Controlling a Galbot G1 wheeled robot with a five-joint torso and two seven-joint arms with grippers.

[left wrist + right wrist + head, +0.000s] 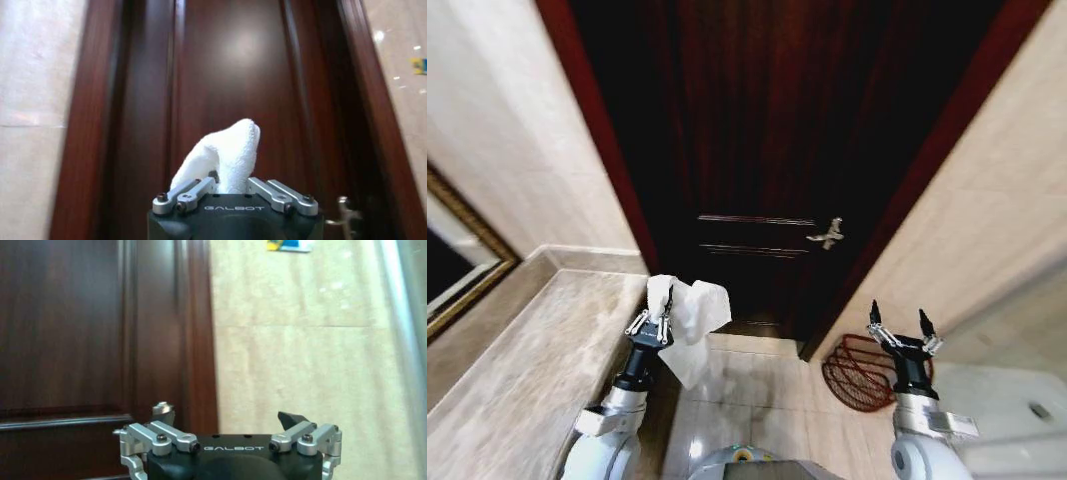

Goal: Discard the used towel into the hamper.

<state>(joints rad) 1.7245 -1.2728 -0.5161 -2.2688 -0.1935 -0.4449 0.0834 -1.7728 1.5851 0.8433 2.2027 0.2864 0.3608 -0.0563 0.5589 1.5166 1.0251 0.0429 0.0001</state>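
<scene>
A white towel (693, 322) hangs from my left gripper (659, 312), which is shut on it and raised beside the stone counter's edge. In the left wrist view the towel (223, 156) sticks up between the fingers, in front of the dark door. The hamper (859, 372), a round reddish-brown wire basket, sits on the floor at the right, against the wall by the door frame. My right gripper (901, 326) stands open just above and in front of the hamper, holding nothing. The right wrist view has its open fingers (160, 412) before the door frame and tiled wall.
A dark wooden door (767, 150) with a metal handle (829, 235) is straight ahead. A beige stone counter (517, 370) runs along the left under a framed mirror (457, 265). Tiled walls close in on both sides. A white fixture (1012, 400) is at the lower right.
</scene>
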